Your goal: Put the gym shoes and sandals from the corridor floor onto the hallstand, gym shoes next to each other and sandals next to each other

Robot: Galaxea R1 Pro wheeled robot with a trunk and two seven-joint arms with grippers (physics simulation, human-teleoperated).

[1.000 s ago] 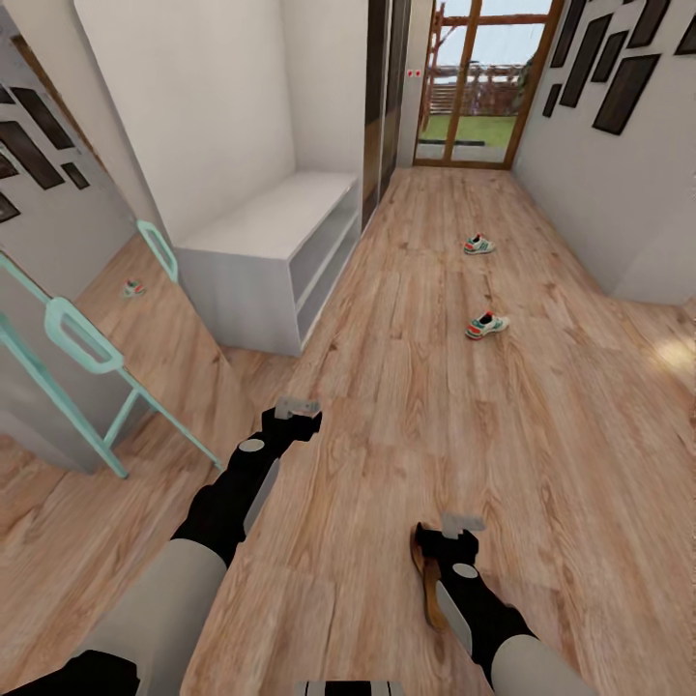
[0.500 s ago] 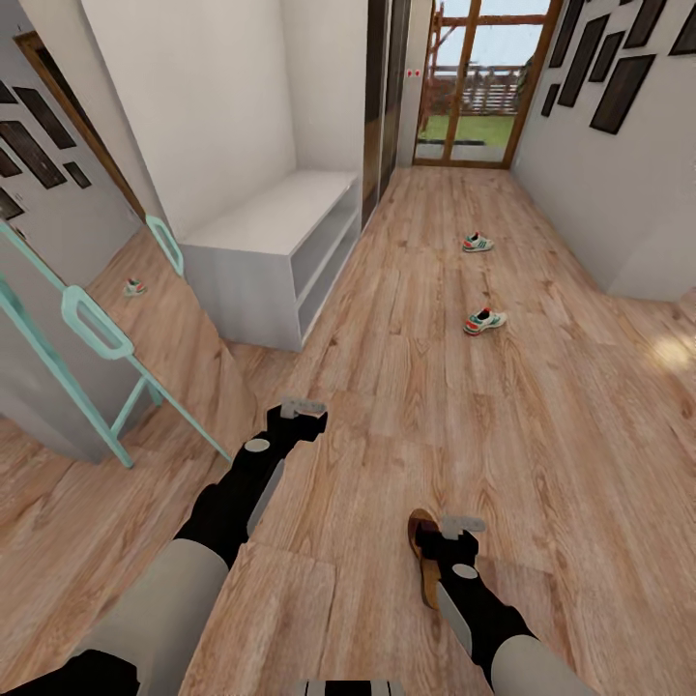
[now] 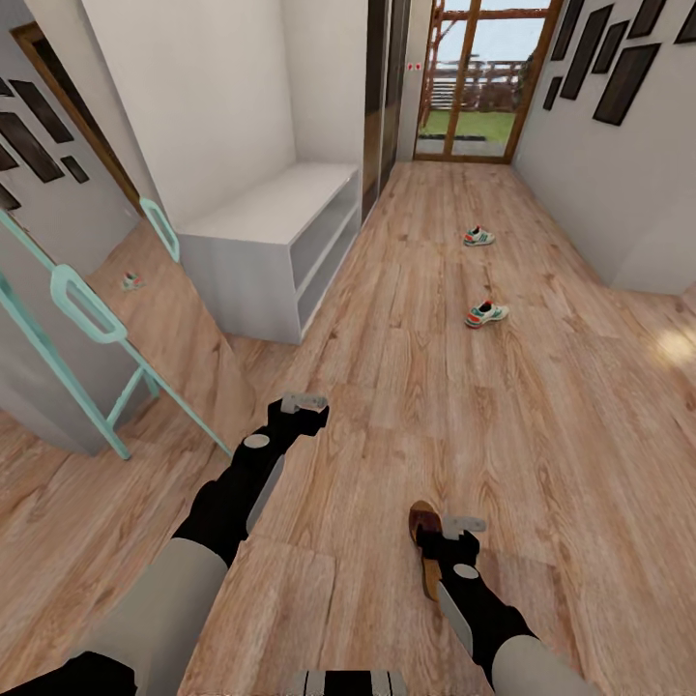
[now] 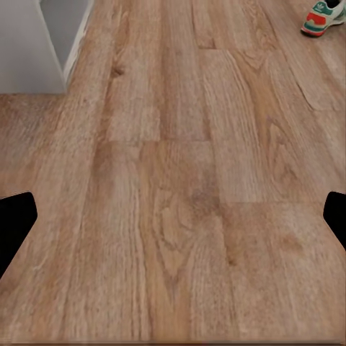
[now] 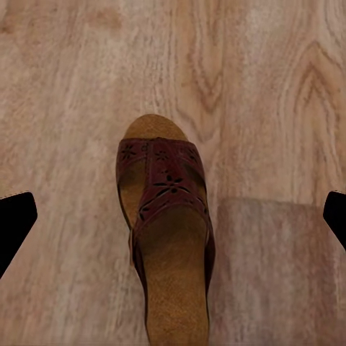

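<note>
1. A brown sandal (image 3: 425, 553) is seen on the floor (image 3: 406, 319) close to the robot, just beside the right gripper (image 3: 460, 528) and partly under that arm.
2. In the right wrist view the sandal (image 5: 167, 231) is centred between the two dark fingertips (image 5: 14, 223), which stand wide apart at the frame's sides; the right gripper is judged released, nothing being held.
3. The sandal's long axis runs along the gripper's pointing direction, toe away from the wrist, so the jaws would close across its width.
4. The left gripper (image 3: 302, 404) hangs over bare floor nearer the rack (image 3: 261, 261); its fingertips (image 4: 16, 223) are likewise spread and hold nothing.
5. The right arm is plainly the nearer one to the sandal; a straight descent is judged to be the next need.
6. Two sneakers lie farther down the corridor, well apart from both grippers: one (image 3: 486, 314) nearer, one (image 3: 478, 236) beyond it.
7. The rack stands against the left wall, its flat top bare.
</note>
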